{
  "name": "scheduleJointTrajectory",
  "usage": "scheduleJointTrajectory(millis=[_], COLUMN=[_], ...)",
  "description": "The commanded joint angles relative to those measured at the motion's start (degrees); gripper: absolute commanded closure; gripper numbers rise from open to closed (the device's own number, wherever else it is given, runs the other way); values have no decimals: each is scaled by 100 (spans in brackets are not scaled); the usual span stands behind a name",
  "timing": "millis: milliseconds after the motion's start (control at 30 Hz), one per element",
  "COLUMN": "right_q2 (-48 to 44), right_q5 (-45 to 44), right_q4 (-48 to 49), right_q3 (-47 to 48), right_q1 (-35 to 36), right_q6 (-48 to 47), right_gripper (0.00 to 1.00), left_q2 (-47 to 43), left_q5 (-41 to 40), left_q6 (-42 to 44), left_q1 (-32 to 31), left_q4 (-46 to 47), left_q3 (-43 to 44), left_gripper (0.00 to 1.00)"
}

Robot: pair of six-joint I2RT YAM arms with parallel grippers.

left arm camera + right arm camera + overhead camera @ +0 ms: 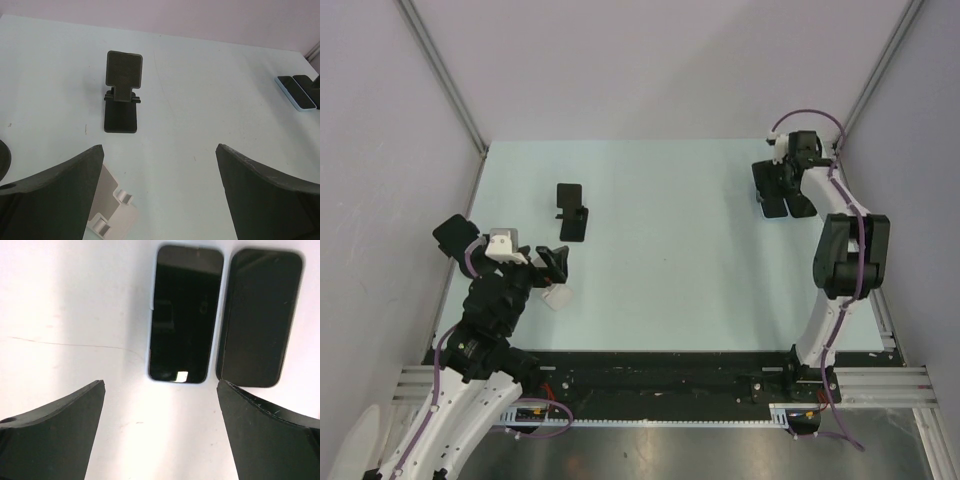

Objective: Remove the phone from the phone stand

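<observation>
A black phone stand (pixel 572 212) (pixel 122 92) stands upright at the left middle of the table, with nothing on its cradle. Two phones lie flat, side by side, at the far right: one in a light blue case (pixel 185 315) (pixel 295 93) and a black one (pixel 260 317) (pixel 305 89). My right gripper (pixel 160 430) (pixel 782 183) hovers just short of them, open, nothing between its fingers. My left gripper (pixel 160 195) (pixel 555 265) is open and empty, short of the black stand.
A white phone stand (pixel 107 215) (pixel 557 297) stands unfolded on the table by my left gripper's left finger. Grey walls close in the table (pixel 670 270) on the left, back and right.
</observation>
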State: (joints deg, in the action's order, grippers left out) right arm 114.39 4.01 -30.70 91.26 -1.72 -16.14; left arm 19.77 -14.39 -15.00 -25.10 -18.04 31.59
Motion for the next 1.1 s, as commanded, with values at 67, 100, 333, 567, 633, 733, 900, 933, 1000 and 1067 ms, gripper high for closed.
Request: scheduleJointTrajectory(millis=[67,100,333,567,633,733,900,933,1000,1067], right_q2=[-1874,-2085,-3141,-3721,-4063,-4556,-5084,-5189,-5251,-5260], right_q5=[1205,1486,2181,1499,1104,613,13,-84,-93,-67], right_q4=[852,1064,978,48,-6,3,160,204,240,205], right_q3=[-503,-670,-1435,-1953,-2147,-2516,-2894,-3008,-3105,-3193], right_q1=[-327,-425,-619,-497,-400,-119,531,610,742,752], right_q6=[1584,1910,2476,2423,2388,2169,2230,2238,2194,2194], right_gripper=[0,0,0,0,0,0,0,0,0,0], left_q2=[-105,-148,-613,-423,-194,342,1421,1529,1801,2196], left_q5=[-510,-677,-1910,-1988,-2215,-2279,-2322,-2322,-2287,-2278], left_q6=[-204,-266,-777,-530,-652,-819,-1127,-1275,-1486,-1593], left_q1=[14,14,14,23,23,32,49,67,111,198], left_q4=[205,222,196,47,-41,-182,-358,-384,-393,-393], left_q3=[-48,-48,-136,-268,-224,-127,145,171,242,329], left_gripper=[0,0,0,0,0,0,0,0,0,0])
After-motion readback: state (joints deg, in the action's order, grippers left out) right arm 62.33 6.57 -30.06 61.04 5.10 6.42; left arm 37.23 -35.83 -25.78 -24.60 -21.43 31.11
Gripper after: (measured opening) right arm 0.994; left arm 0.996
